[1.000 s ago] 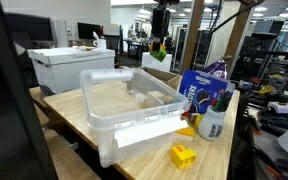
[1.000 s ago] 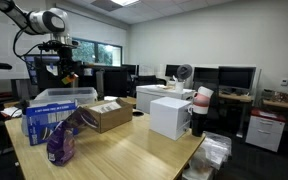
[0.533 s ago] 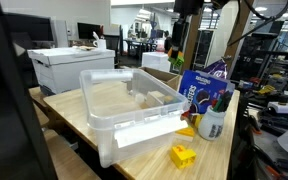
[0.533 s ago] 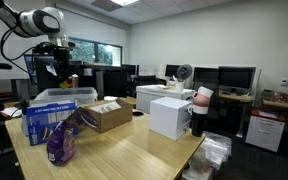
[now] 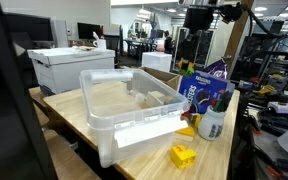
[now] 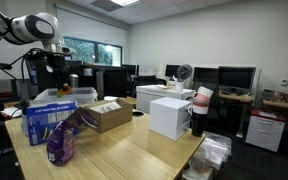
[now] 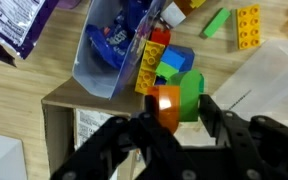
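Grasping orange block (image 7: pixel 165 102) in hand (image 7: pixel 176 116); hovering above coloured blocks (image 7: pixel 156 62) beside blue bag (image 7: pixel 112 45)

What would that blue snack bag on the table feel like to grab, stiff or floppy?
The blue snack bag is probably floppy: its film looks creased and crumpled in the wrist view. The glossy surface suggests it may be slippery. In an exterior view it sits in a wide, open blue box, so a push would hardly tip it.
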Controlling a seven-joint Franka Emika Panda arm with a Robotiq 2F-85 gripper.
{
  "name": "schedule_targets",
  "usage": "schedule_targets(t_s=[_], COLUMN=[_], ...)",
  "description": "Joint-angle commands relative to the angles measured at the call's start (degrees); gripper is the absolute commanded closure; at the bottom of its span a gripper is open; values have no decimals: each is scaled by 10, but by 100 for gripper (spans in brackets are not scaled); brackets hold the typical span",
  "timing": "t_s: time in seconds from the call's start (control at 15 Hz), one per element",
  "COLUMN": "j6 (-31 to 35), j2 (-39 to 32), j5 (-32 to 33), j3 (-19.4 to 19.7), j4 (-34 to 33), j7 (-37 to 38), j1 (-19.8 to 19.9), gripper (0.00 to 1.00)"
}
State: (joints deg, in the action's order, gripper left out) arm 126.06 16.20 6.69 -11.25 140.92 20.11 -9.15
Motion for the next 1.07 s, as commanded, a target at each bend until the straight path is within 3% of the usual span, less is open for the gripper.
schedule_targets(t_s=[0.0, 1.0], j6=[18, 29], j2=[2, -52], j5=[1, -105], j3=[-17, -26], j4=[35, 59], j7=[35, 59], j1=[7, -8], gripper=[77, 77])
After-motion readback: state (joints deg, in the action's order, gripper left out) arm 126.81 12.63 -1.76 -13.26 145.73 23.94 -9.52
